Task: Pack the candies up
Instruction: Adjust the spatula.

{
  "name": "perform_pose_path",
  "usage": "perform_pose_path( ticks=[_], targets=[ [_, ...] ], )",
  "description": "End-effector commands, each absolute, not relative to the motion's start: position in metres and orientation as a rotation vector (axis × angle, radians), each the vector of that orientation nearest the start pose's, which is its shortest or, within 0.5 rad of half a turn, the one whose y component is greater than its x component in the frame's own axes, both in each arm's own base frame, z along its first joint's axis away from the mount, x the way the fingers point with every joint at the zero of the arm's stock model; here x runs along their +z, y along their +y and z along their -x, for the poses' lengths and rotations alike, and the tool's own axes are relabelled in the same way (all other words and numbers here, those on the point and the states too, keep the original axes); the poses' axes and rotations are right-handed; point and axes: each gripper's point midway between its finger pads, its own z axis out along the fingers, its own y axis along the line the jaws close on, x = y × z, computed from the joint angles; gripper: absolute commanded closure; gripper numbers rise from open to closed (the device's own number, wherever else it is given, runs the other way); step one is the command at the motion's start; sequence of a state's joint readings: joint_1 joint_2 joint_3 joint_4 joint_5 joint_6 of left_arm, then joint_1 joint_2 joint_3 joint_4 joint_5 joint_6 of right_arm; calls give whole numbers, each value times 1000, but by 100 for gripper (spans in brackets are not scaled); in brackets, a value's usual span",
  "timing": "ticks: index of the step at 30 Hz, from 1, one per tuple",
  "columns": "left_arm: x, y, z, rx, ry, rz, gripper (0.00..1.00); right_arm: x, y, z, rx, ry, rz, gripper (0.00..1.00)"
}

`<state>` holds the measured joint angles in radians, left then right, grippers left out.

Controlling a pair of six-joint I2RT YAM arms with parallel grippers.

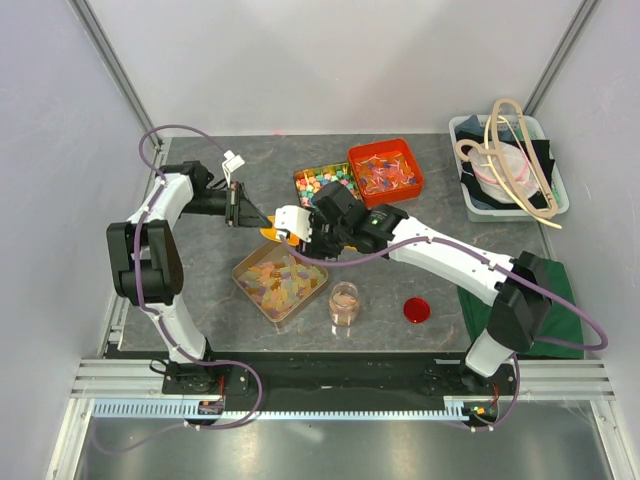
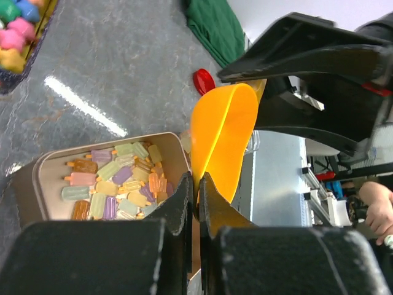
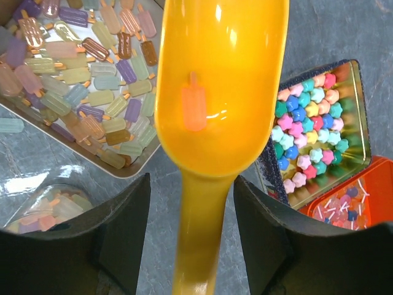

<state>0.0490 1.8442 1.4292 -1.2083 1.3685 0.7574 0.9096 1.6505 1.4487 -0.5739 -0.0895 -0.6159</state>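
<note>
**One pink candy in the scoop**

The yellow-orange scoop hangs in the air over the middle of the tabletop. One pink ice-pop candy lies flat in its bowl.

The left gripper is pressed together and pinches the thin front rim of the scoop. The right gripper is spread wide. The scoop's handle runs between its two fingers. There is a gap on one side, so it is not squeezing the handle.

Most of the candies lie in a tan tray, just below the scoop and nearer the front edge of the tabletop. They are pale orange, yellow, pink, green and purple, and shaped like tiny ice pops. A few more sit in a clear cup just to the right of the tray. A red lid lies farther right, apart from the cup.

Toward the back edge stand a tin of bright star candies and a red tub, side by side.
</note>
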Motion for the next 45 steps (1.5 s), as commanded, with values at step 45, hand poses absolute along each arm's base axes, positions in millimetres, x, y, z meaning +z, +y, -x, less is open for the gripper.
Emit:
perform_pose_path(
  ticks=[45],
  targets=[
    [254, -158, -294, -1674, 1797, -734, 98, 156, 347, -306, 212, 1725, 1616, 40]
  ],
)
